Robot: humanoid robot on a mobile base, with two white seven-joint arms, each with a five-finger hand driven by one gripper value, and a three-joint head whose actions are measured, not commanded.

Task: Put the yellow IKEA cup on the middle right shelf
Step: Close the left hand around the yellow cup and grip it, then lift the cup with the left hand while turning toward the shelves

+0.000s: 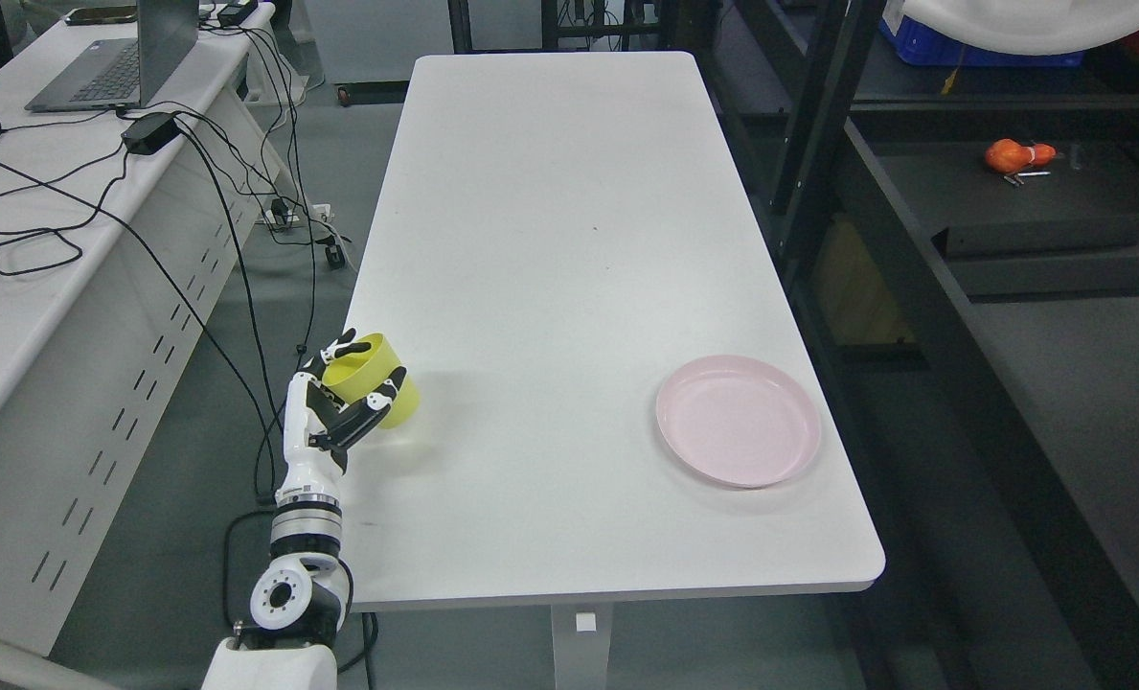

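A yellow cup (399, 406) is held tilted above the left edge of the white table (550, 192), its mouth facing up and left. My left hand (372, 368) comes up from the lower left and its black-tipped fingers (366, 414) wrap the cup's side, with the thumb at the rim. The hand is shut on the cup. A dark metal shelf rack (899, 278) stands along the table's right side. My right arm does not show.
A pink plate (738, 419) lies near the table's front right corner. An orange object (1017, 155) rests on a dark shelf board at the right. A grey desk at the left carries a laptop (119, 57) and trailing black cables (234, 249).
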